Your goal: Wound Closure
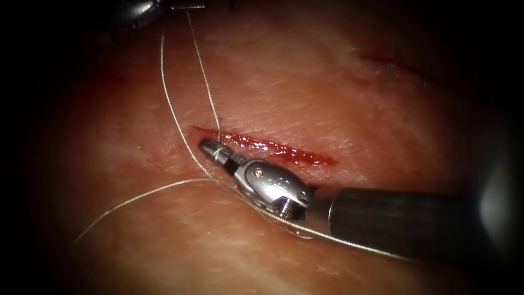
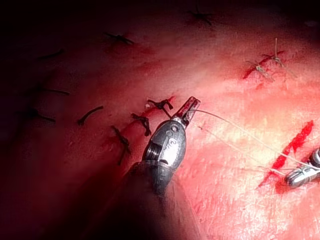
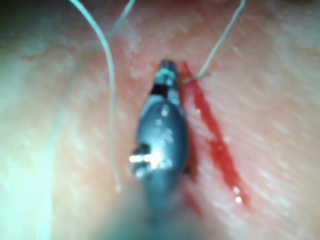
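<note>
**Both claws on thread at the open cut**

While the right claw (image 1: pixel 210 147) lies low over the tissue (image 1: pixel 284 87), its jaws are clenched at the left end of the cut (image 1: pixel 273 148), apparently gripping the thread (image 1: pixel 204 82) where it meets the wound. That strand runs up toward the far edge of the tissue, where the left claw (image 2: pixel 189 107) is closed on thread, probably to keep it taut. A slack loop (image 1: pixel 169 109) curves beside it and trails under the right tool's shaft, which could snag. I can make out no needle. Older dark stitches (image 2: pixel 142 122) sit near the left claw.
</note>
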{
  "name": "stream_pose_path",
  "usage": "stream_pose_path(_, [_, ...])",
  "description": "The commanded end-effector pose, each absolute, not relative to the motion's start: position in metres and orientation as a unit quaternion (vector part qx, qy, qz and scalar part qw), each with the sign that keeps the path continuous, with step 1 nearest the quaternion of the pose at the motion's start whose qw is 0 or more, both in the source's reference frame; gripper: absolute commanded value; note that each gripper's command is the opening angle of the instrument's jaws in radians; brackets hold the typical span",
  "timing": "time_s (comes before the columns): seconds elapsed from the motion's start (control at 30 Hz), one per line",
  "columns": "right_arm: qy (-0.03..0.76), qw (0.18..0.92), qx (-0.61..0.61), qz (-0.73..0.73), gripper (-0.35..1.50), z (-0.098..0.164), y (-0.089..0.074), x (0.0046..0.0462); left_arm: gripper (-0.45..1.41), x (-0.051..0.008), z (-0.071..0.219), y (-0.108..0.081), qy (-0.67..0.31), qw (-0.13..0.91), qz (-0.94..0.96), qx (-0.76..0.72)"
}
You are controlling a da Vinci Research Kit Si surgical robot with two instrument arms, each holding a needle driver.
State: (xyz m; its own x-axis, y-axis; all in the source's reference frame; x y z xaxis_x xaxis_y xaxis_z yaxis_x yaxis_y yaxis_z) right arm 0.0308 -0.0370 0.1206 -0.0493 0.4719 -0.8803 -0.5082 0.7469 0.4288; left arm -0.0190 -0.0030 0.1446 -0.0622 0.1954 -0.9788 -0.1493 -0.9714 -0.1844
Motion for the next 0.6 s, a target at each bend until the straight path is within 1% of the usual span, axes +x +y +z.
stream_pose_path(0.03, [0.631,0.691,-0.013,0.352,-0.35,0.1209,-0.038,0.0312,-0.45,-0.0193,0.1451,-0.0026,-0.015,0.117,0.729,-0.674])
stream_pose_path(0.3, [0.626,0.704,0.013,0.336,-0.35,0.1197,-0.0409,0.0309,-0.45,-0.0172,0.1447,-0.0009,-0.007,0.121,0.736,-0.666])
stream_pose_path(0.6, [0.628,0.705,0.022,0.328,-0.35,0.1197,-0.0419,0.0313,-0.45,-0.0169,0.1441,0.0015,0.004,0.121,0.741,-0.66])
